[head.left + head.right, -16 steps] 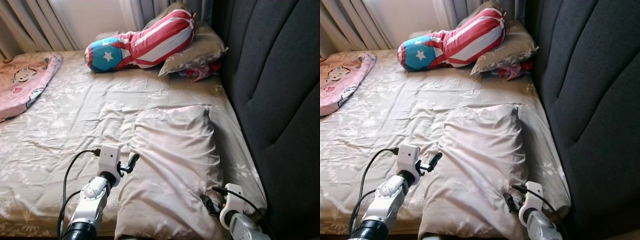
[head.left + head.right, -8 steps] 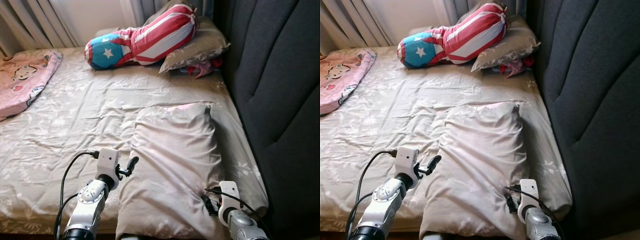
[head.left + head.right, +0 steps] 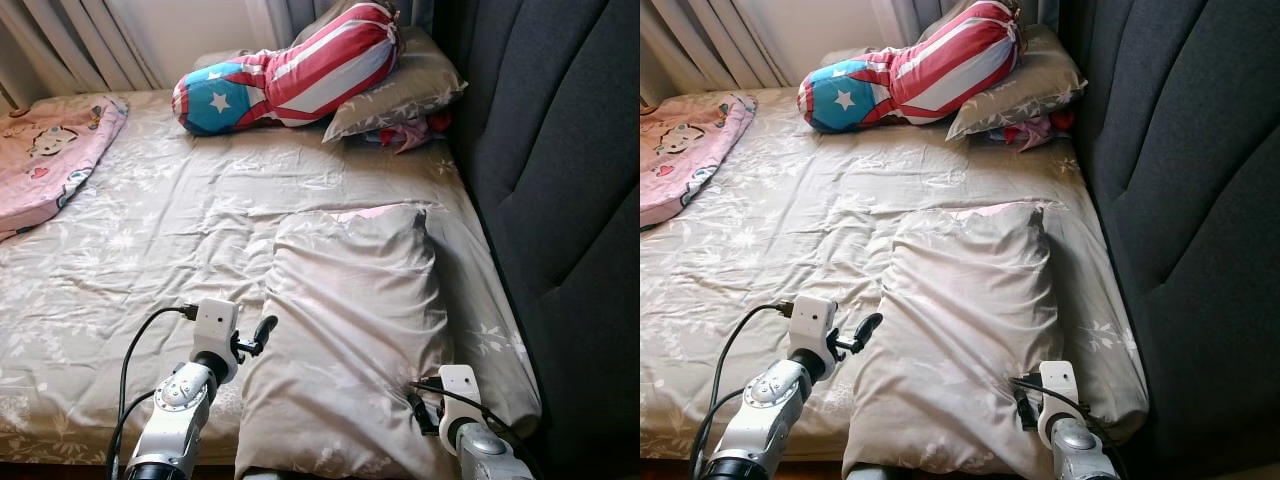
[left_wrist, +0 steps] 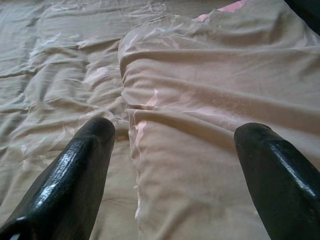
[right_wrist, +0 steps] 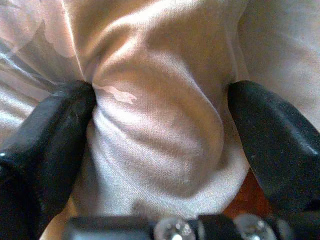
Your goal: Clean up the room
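Observation:
A large beige floral pillow (image 3: 350, 320) lies flat on the near part of the bed. My left gripper (image 3: 262, 335) hovers at the pillow's left edge, open. In the left wrist view its fingers (image 4: 80, 165) stand wide apart, with the pillow's rumpled edge (image 4: 200, 125) ahead of them. My right gripper (image 3: 420, 410) is at the pillow's near right corner. In the right wrist view its fingers (image 5: 50, 130) are spread on either side of a bulge of the pillow's cloth (image 5: 160, 115), one finger touching it.
The bed sheet (image 3: 150, 230) is rumpled. A stars-and-stripes bolster (image 3: 290, 75) leans on another beige pillow (image 3: 400, 90) at the far end, with red cloth (image 3: 410, 130) below it. A pink blanket (image 3: 50, 160) lies at the left. The dark padded headboard (image 3: 560, 200) runs along the right.
The head camera has shifted, so the bed sits a little differently in view. Both grippers stay at the pillow's sides, the right one slightly lower in the picture.

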Motion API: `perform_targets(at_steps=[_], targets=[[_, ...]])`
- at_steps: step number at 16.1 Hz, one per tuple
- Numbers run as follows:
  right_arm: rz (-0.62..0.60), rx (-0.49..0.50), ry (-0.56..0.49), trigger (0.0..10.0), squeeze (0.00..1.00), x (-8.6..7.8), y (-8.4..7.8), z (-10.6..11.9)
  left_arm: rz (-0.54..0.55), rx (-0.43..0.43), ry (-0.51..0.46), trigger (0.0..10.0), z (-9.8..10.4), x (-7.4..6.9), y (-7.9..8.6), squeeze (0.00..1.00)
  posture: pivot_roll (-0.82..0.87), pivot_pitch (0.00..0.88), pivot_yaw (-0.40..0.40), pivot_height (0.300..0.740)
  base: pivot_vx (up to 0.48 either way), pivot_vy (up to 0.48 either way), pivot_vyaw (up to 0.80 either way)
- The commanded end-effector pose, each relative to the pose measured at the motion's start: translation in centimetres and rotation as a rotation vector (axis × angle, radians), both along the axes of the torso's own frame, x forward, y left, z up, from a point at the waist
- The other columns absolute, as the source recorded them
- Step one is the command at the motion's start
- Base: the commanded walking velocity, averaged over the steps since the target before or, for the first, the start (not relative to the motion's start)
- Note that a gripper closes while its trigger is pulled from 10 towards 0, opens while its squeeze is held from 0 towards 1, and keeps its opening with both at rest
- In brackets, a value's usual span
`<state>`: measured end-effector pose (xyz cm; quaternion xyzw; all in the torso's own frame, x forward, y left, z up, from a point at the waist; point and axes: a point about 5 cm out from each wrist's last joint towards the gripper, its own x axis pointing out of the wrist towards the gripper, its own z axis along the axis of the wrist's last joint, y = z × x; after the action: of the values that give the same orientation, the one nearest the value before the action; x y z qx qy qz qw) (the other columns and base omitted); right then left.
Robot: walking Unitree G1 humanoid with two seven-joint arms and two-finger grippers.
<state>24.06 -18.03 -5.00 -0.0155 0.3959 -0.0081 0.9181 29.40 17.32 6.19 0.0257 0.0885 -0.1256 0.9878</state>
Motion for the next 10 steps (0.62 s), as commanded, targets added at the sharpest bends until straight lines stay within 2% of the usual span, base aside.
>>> perform_targets(at_steps=[1, 10], targets=[[-0.032, -0.033, 0.147, 10.0, 0.00, -3.12, -0.68, -2.09, 0.007, 0.013, 0.018, 10.0, -0.21, -0.22, 0.36, 0.00, 0.07, 0.135, 0.078, 0.657, 0.000, 0.000, 0.00], [-0.032, -0.033, 0.147, 10.0, 0.00, -3.12, -0.68, -2.09, 0.007, 0.013, 0.018, 10.0, -0.21, -0.22, 0.36, 0.00, 0.07, 0.135, 0.078, 0.657, 0.000, 0.000, 0.00]])
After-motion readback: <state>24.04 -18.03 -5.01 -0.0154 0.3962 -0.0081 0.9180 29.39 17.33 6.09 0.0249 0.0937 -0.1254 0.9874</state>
